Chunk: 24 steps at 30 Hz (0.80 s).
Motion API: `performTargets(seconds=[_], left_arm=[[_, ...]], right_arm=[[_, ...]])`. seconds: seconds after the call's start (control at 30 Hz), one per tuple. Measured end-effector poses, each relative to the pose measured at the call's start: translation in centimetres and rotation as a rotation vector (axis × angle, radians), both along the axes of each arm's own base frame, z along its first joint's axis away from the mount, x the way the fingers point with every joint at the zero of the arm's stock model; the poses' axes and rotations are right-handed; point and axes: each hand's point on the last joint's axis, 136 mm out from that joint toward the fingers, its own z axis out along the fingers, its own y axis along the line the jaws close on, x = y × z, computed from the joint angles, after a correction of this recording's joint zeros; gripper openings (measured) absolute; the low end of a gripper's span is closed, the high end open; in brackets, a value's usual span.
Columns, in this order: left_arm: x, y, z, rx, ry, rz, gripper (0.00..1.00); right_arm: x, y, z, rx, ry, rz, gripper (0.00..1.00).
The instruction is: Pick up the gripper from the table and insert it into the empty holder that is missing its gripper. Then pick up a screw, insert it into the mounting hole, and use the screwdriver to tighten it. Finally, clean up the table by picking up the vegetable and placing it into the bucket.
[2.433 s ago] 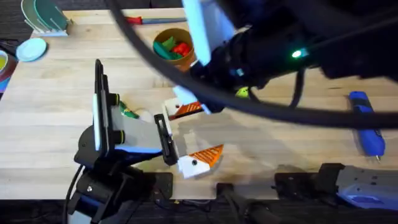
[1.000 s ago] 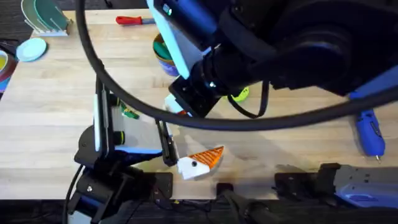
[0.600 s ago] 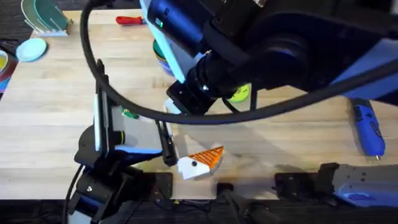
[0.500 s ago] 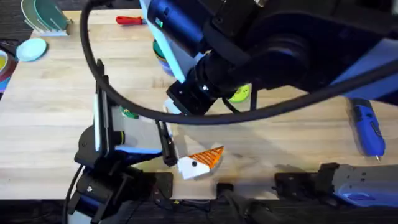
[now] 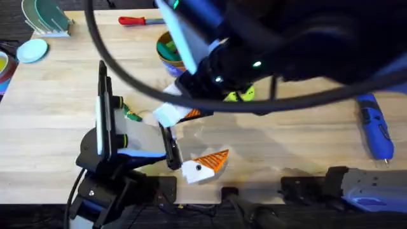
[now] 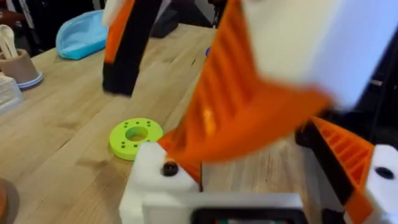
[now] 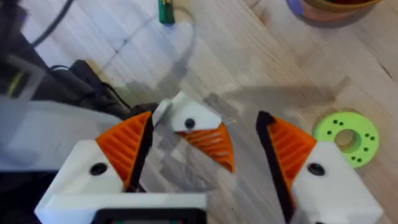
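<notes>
While the right arm crosses dark and blurred under the overhead camera, left to right:
vegetable: small thin green toy vegetable (image 5: 131, 116) lying on the light wooden table (image 5: 51, 108), just beside the left arm's upright link; which way it points is too small to tell.
screwdriver: long slim red-handled screwdriver (image 5: 137, 20) at the table's far edge, long axis along that edge, handle left, grey shaft pointing right, towards the bucket.
bucket: short round tan-orange tub (image 5: 170, 52) right of the screwdriver, partly covered by the right arm, with green pieces inside.
left gripper (image 5: 194, 159): near the front edge; white fingers with orange ribbed pads stand apart, holding nothing.
right gripper (image 7: 205, 134): fingers wide apart, empty; the left gripper's orange tip lies in the gap between them, contact unclear.
green disc: round flat lime plastic disc with centre hole (image 5: 240, 95), right of both grippers.
change: right gripper has shifted lower and further left than half a second ago; more of the disc is uncovered.
blue tool: blue powered driver (image 5: 375, 130) at far right.
</notes>
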Motion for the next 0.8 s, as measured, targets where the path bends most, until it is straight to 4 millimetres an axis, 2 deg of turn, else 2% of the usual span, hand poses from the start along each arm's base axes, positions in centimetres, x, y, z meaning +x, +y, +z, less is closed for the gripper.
performTargets(seconds=[0.1,0.23,0.33,0.5,0.53,0.6,0.63,0.73,0.77,0.8], left_arm=[[0.0,0.0,0.0,0.000,0.000,0.000,0.992],[0.0,0.0,0.0,0.000,0.000,0.000,0.993],[0.0,0.0,0.0,0.000,0.000,0.000,0.993],[0.0,0.0,0.0,0.000,0.000,0.000,0.985],[0.0,0.0,0.0,0.000,0.001,0.000,0.934],[0.0,0.0,0.0,0.000,0.000,0.001,0.765],[0.0,0.0,0.0,0.000,0.000,0.001,0.647],[0.0,0.0,0.0,0.000,0.000,0.002,0.171],[0.1,0.0,0.0,0.001,-0.004,0.003,0.048],[0.1,0.0,0.0,0.001,-0.005,0.005,0.016]], right_arm=[[0.1,-1.7,1.8,0.023,-0.013,-0.029,0.991],[-0.3,-5.7,4.1,0.031,-0.019,-0.086,0.991],[-1.6,-8.7,5.4,0.029,-0.018,-0.111,0.991],[-4.4,-12.4,7.0,0.029,-0.019,-0.114,0.992],[-4.8,-13.0,7.2,0.034,-0.022,-0.115,0.992],[-5.5,-13.8,7.5,0.056,-0.027,-0.126,0.992],[-5.8,-14.2,7.4,0.064,-0.028,-0.132,0.991],[-6.9,-15.6,6.6,0.089,-0.018,-0.160,0.992],[-7.3,-15.9,6.3,0.102,-0.016,-0.165,0.991],[-7.6,-16.2,6.0,0.116,-0.015,-0.168,0.991]])
